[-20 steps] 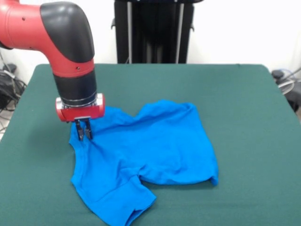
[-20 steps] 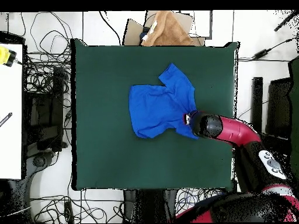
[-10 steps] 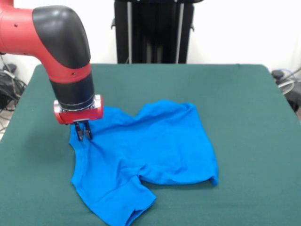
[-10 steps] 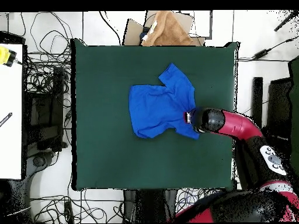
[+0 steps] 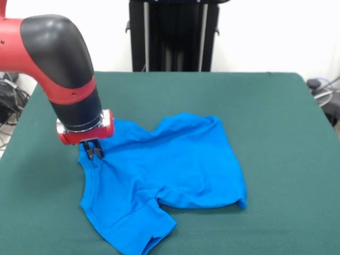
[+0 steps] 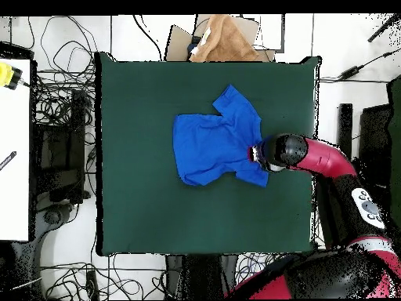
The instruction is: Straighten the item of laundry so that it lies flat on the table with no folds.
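Shirt (image 5: 164, 170) lies mid-bench (image 5: 276, 106), mostly spread but rumpled, its near-left sleeve and bottom edge folded. Tool (image 5: 94, 151), fingers nearly together, pinches the shirt's left edge; smoothing looks roughly half done

A green table (image 5: 276, 106) fills most of the frame. 1 blue shirt (image 5: 170, 170) lies rumpled on it, left of centre, with 1 sleeve toward the bottom edge.

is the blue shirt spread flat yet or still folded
Still folded. The blue shirt has one sleeve doubled under at its near edge and wrinkles across the middle; the gripper pinches its edge.
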Tool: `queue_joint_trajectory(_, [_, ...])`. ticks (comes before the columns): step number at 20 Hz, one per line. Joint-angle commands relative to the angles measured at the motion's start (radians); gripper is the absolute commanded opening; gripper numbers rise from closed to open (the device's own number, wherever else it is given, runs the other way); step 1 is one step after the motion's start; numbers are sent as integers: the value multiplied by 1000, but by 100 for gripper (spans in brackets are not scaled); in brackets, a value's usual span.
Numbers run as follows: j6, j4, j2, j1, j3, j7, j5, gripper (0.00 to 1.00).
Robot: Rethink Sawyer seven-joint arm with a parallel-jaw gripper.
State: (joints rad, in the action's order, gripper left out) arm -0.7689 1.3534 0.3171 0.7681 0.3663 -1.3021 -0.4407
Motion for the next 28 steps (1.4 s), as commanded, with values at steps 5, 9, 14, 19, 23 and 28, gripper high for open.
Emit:
queue_joint_trajectory(5, [195,-101,-126,8,145,210,-139,0])
queue_joint_trajectory(9, [167,-106,-117,11,155,212,-149,0])
queue_joint_trajectory(14, [199,-77,-108,19,159,174,-169,0])
queue_joint_trajectory(19, [213,-67,-107,31,173,163,-188,100])
queue_joint_trajectory(23, [204,-66,-106,32,179,148,-204,100])
queue_joint_trajectory(28, [215,-52,-99,32,176,123,-221,100])
